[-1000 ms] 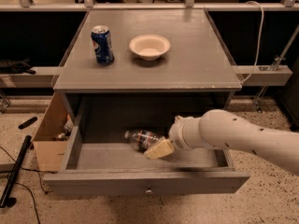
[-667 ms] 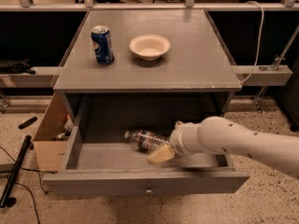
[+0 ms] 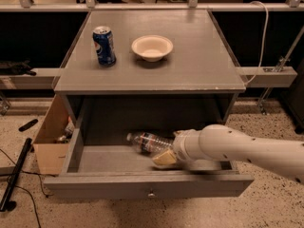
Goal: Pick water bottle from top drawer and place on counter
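The water bottle [image 3: 148, 141] lies on its side in the open top drawer [image 3: 114, 159], white cap pointing left. My gripper [image 3: 164, 158] reaches in from the right on a white arm [image 3: 237, 148]. It sits low in the drawer, around the bottle's right end, touching or nearly touching it. The counter [image 3: 190, 56] above the drawer is flat and grey. The drawer's knob [image 3: 151, 193] shows on its front panel.
A blue soda can [image 3: 104, 45] and a cream bowl [image 3: 152, 47] stand on the counter, the can at the left and the bowl near the middle. A brown cardboard box [image 3: 50, 144] sits on the floor left of the drawer. A black pole [image 3: 16, 172] lies on the floor further left.
The gripper has come down slightly and toward the drawer's front, staying at the bottle's right end. The bottle has not visibly moved.
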Robot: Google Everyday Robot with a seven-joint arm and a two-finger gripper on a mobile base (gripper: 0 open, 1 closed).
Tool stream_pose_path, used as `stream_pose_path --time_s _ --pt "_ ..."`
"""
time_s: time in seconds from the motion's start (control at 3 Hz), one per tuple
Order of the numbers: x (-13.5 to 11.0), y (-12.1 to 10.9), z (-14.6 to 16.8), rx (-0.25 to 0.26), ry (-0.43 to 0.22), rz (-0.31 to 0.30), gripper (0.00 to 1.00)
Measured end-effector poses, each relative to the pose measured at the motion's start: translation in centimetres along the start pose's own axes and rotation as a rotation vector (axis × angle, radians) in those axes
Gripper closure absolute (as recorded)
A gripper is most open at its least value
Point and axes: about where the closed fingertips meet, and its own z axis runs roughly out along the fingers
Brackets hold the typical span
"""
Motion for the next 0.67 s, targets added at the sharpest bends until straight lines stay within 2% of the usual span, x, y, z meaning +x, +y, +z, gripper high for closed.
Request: stream_pose_path --time_s 0.33,0.67 --pt "0.0 0.0 0.0 0.0 0.0 0.0 0.54" --pt "0.0 0.0 0.0 0.0 0.0 0.0 0.77"
